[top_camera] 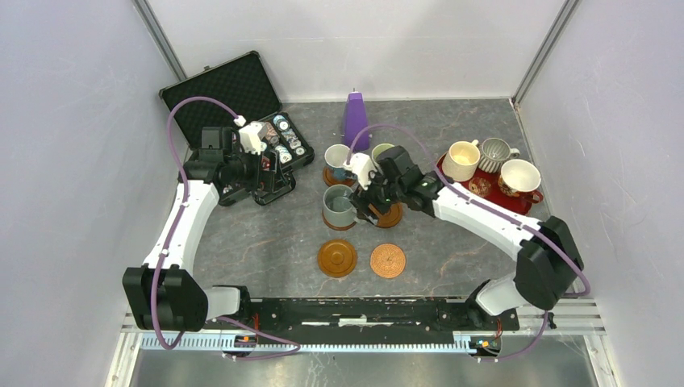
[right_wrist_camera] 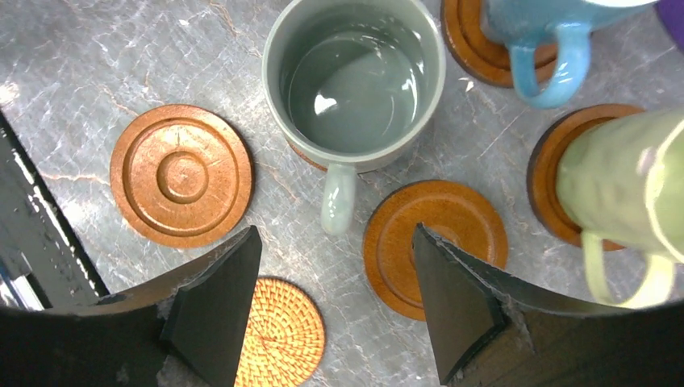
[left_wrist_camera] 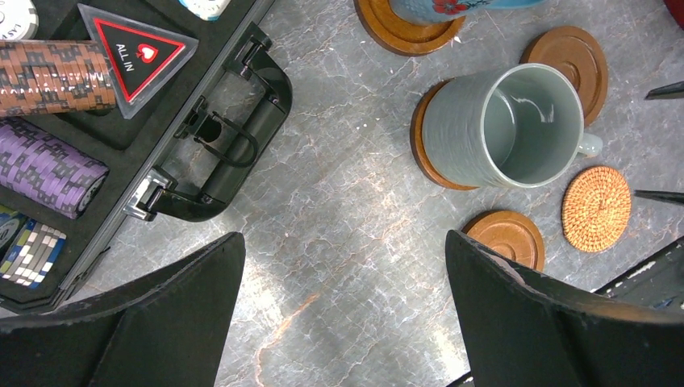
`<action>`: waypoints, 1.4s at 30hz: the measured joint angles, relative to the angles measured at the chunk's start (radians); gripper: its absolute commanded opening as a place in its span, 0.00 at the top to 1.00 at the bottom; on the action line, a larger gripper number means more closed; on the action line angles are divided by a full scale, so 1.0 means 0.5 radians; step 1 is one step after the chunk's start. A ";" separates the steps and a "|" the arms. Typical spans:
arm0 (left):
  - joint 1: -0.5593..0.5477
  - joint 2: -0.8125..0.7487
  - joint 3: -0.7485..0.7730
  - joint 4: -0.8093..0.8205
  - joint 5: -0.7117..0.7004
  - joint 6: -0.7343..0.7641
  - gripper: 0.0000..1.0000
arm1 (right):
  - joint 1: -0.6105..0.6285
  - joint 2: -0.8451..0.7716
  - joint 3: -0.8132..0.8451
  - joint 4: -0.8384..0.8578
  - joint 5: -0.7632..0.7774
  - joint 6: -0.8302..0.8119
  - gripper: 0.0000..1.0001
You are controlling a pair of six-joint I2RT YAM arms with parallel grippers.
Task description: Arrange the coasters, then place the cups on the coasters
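The grey-teal mug (right_wrist_camera: 355,76) sits on its coaster (left_wrist_camera: 419,153). The right claw (right_wrist_camera: 336,234) above it and the left claw (left_wrist_camera: 345,238) are both released. Next, likely: move the right arm to the cups on the red tray.

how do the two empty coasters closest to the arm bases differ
The ringed coaster is darker brown and glossy; the woven coaster is lighter orange and dull. The ringed coaster has concentric rings, the woven coaster a fine basket-like pattern. In the top view the ringed coaster lies left of the woven coaster. Both are round, flat and carry no cup.
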 measured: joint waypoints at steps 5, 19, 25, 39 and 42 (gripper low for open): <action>0.000 -0.003 0.000 0.000 0.037 0.005 0.00 | -0.248 -0.147 0.000 -0.075 -0.227 -0.166 0.18; 0.000 -0.085 -0.058 0.031 0.057 0.008 0.00 | -1.371 -0.555 0.040 -0.614 -0.494 -0.813 0.13; 0.000 -0.100 -0.060 0.002 0.081 0.047 0.00 | -1.983 -0.406 0.203 -0.945 -0.560 -1.196 0.12; 0.000 -0.089 -0.059 -0.050 0.354 0.189 0.00 | -2.744 0.254 0.760 -1.387 -0.381 -2.174 0.13; 0.000 -0.063 -0.046 -0.076 0.367 0.193 0.00 | -2.846 0.278 0.758 -1.431 -0.357 -2.269 0.14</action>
